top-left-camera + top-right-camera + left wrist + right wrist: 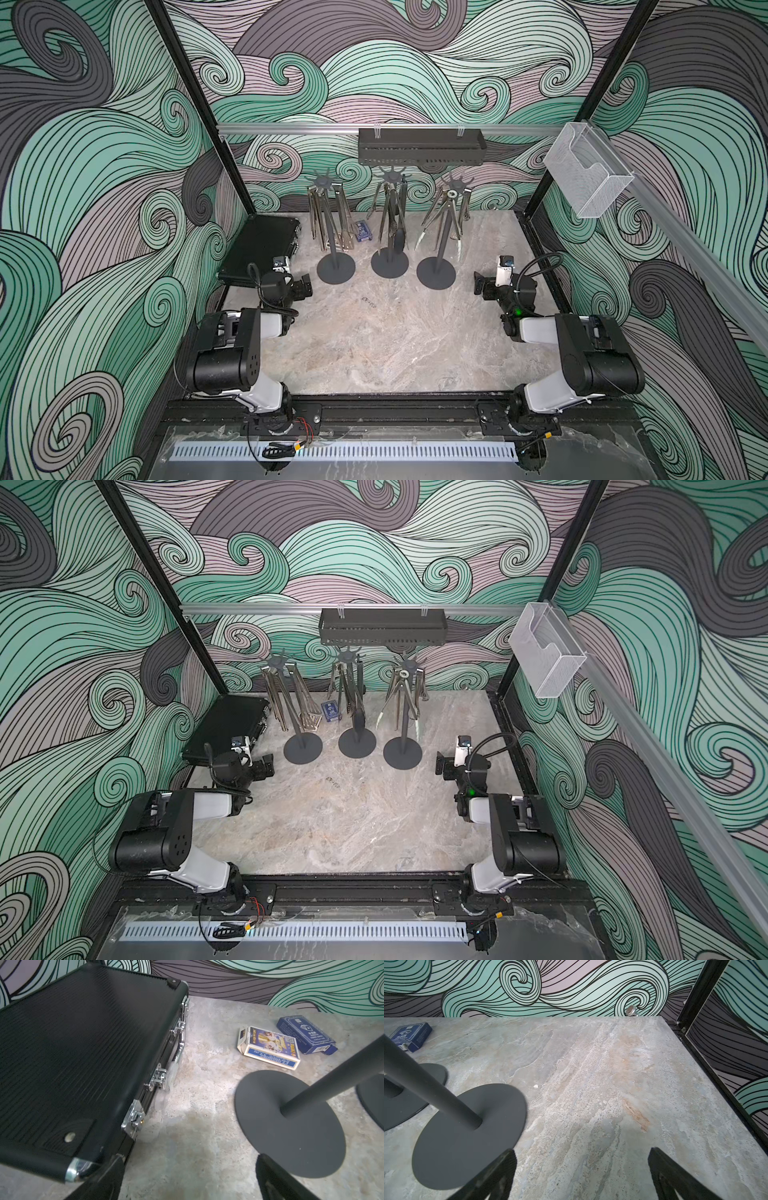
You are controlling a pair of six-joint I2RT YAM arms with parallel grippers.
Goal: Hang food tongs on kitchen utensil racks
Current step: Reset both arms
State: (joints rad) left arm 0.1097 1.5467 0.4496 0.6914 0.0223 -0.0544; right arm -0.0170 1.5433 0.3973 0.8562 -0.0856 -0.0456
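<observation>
Steel tongs (316,220) will drop if your open, empty left gripper (306,286) or right gripper (478,282) bumps the racks (436,272) beside them.

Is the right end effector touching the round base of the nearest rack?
Apart. In both top views bare table shows between the right end effector and the rack's round base.
</observation>
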